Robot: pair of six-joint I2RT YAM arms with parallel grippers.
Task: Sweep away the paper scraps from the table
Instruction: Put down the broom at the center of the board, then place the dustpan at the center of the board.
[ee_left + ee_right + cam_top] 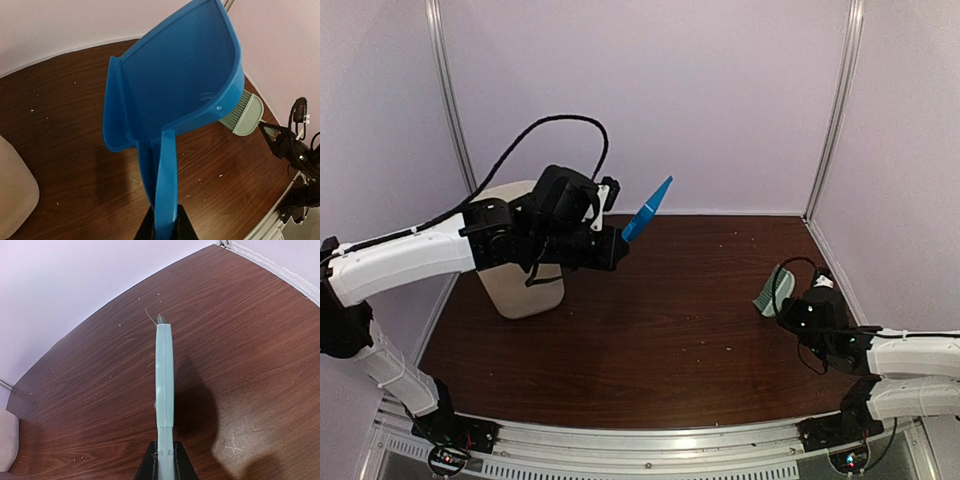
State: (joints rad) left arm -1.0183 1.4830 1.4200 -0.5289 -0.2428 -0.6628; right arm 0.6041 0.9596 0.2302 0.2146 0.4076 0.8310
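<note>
My left gripper (617, 246) is shut on the handle of the blue dustpan (647, 210) and holds it tilted up in the air beside the bin. In the left wrist view the pan (185, 75) looks empty, with its handle between the jaws of my left gripper (164, 227). My right gripper (790, 310) is shut on the pale green hand brush (767, 292), low over the right side of the table (650, 330). In the right wrist view my right gripper (164, 462) holds the brush (164, 375) edge-on. No coloured paper scraps show, only tiny pale specks (220, 175) on the wood.
A beige bin (520, 270) stands at the table's left, under my left arm; its corner shows in the left wrist view (15, 190). Pale walls close the back and both sides. The silver front rail (650, 440) runs along the near edge.
</note>
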